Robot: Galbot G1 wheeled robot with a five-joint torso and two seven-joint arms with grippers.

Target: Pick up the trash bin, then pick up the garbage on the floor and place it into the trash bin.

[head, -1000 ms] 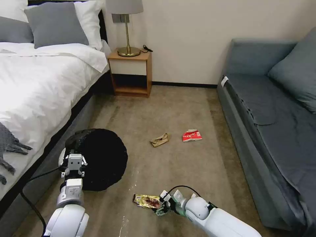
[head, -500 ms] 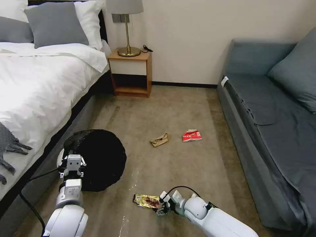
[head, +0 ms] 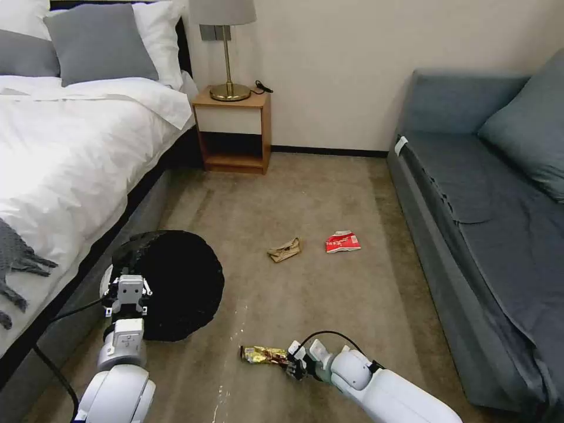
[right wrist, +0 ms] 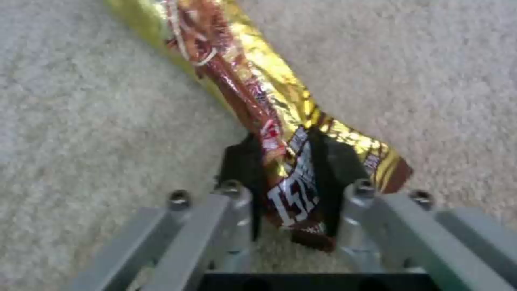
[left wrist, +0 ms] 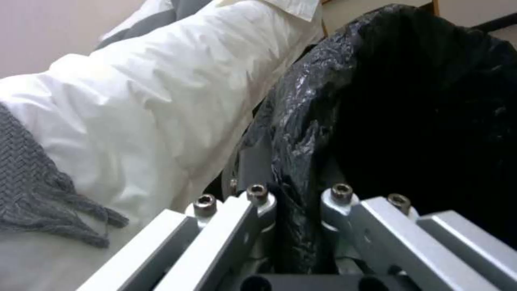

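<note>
The trash bin (head: 176,282), lined with a glossy black bag, is held beside the bed with its mouth tipped toward me. My left gripper (head: 127,292) is shut on its rim, and the liner (left wrist: 301,121) is pinched between the fingers. A yellow-brown snack wrapper (head: 264,355) lies on the carpet. My right gripper (head: 294,368) is shut on its near end, the wrapper (right wrist: 258,101) squeezed between the black pads. Farther off on the carpet lie a tan paper scrap (head: 284,250) and a red-and-white packet (head: 342,241).
A bed with white bedding (head: 64,153) runs along the left, close to the bin. A grey-blue sofa (head: 487,235) lines the right. A wooden nightstand (head: 234,132) with a brass lamp stands at the far wall. Open carpet lies between.
My right gripper has closed on the wrapper's end and the wrapper now looks narrower. The bin and left gripper have shifted slightly left.
</note>
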